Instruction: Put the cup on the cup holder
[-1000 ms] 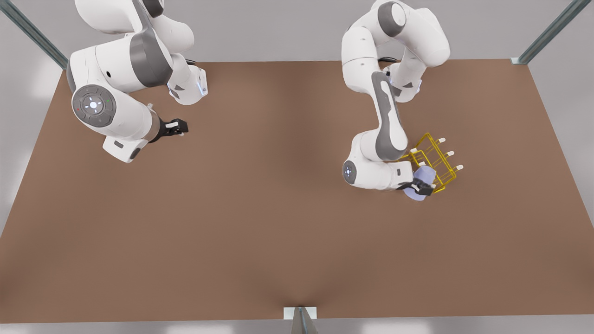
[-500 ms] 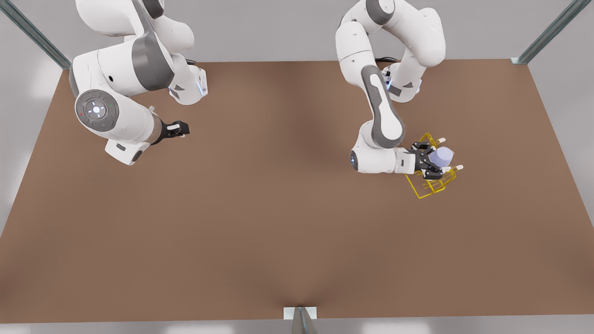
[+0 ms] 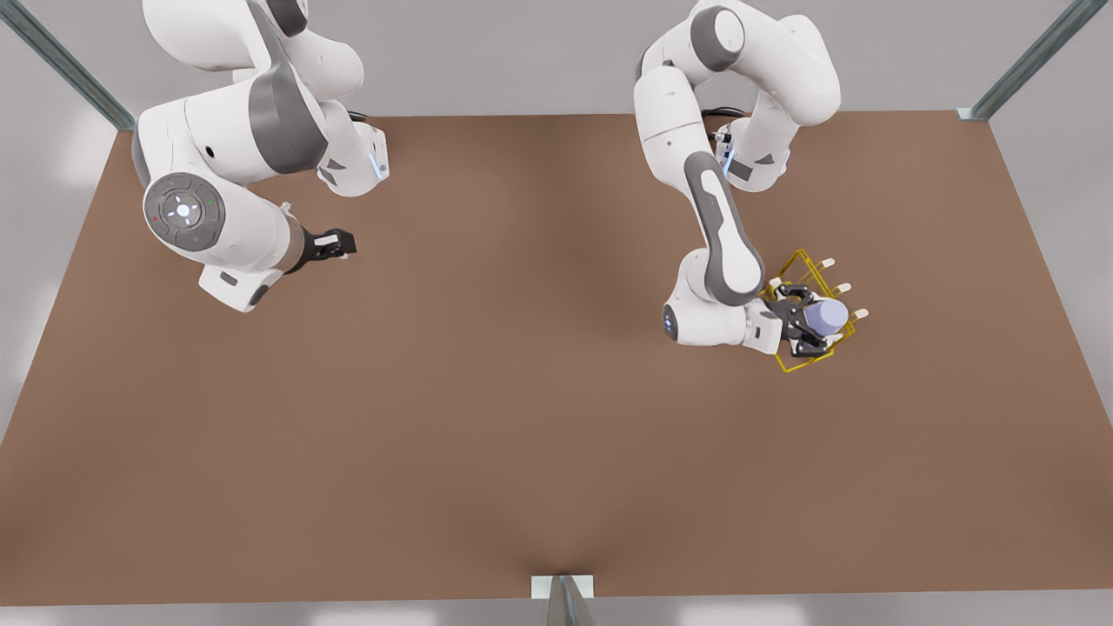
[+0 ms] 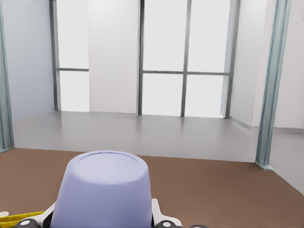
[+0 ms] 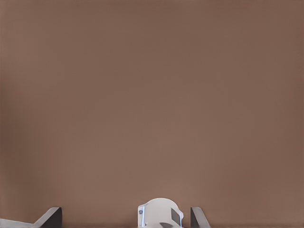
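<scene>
I see a smooth matt cup [image 3: 826, 313], thin glossy wire rack [image 3: 813, 300] w/ pale caps, matt brown table [image 3: 487, 417].

The counter [image 3: 487, 417] is wide open (bare brown); the cup holder [image 3: 804, 276] prongs crowd the left tool [image 3: 802, 323].

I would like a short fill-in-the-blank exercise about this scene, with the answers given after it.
1. The left gripper is closed around the lavender ____.
2. The cup is held over the yellow wire cup ____.
3. The cup holder stands on the ____ table.
4. The right gripper waits above the table, holding ____.

Missing words: cup; holder; brown; nothing
</scene>
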Controlling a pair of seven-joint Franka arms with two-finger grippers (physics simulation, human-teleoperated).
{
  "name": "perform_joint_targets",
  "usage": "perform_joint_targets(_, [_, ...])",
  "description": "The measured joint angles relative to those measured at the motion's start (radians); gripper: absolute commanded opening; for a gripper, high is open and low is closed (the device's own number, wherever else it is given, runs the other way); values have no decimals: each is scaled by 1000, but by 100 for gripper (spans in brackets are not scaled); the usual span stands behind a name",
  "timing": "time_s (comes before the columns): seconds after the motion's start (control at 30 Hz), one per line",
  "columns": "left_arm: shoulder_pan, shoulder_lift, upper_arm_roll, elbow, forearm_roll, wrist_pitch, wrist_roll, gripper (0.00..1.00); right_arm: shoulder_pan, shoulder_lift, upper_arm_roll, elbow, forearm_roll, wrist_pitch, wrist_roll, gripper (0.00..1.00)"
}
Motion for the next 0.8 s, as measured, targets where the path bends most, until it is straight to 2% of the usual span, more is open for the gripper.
perform_joint_targets(0.03, [2, 4, -1, 0, 1, 3, 3, 100, 0, 0, 0, 0, 0, 0, 0, 100])
perform_joint_targets(0.2, [3, -3, 3, 0, 5, 11, 19, 100, 0, 0, 0, 0, -1, 0, 0, 100])
perform_joint_targets(0.33, [-91, -131, 74, 18, -22, -18, 52, 100, 0, 0, 0, 0, -1, 0, 0, 100])
perform_joint_targets(0.37, [-102, -161, 101, 76, -63, -48, 71, 100, 0, 0, 0, 0, -1, 0, 0, 100])
perform_joint_targets(0.43, [-35, -237, 203, 392, -262, -206, 170, 100, 1, 0, -10, 2, -4, 0, 0, 100])
perform_joint_targets(0.5, [129, -278, 321, 648, -533, -402, 334, 100, 1, 0, -15, 3, -7, 0, 1, 100])
perform_joint_targets(0.53, [230, -323, 305, 719, -640, -479, 420, 100, 2, 0, -16, 3, -8, 0, 1, 100])
perform_joint_targets(0.57, [427, -409, 103, 822, -687, -543, 503, 100, 2, 0, -16, 3, -8, 0, 1, 100])
perform_joint_targets(0.6, [680, -501, -250, 901, -667, -586, 578, 100, 2, 0, -17, 3, -9, 0, 1, 100])
perform_joint_targets(0.63, [947, -588, -676, 899, -593, -601, 640, 100, 2, 0, -17, 3, -9, 0, 1, 100])
perform_joint_targets(0.67, [1153, -661, -1019, 829, -509, -592, 691, 100, 2, 0, -17, 3, -9, 0, 2, 100])
perform_joint_targets(0.7, [1269, -708, -1233, 762, -448, -577, 733, 100, 2, 0, -17, 3, -10, 0, 2, 100])
perform_joint_targets(0.73, [1322, -732, -1349, 731, -416, -567, 771, 100, 2, 0, -17, 3, -10, 0, 2, 100])
perform_joint_targets(0.8, [1370, -749, -1439, 753, -378, -587, 852, 100, 2, 0, -17, 3, -9, 0, 2, 100])
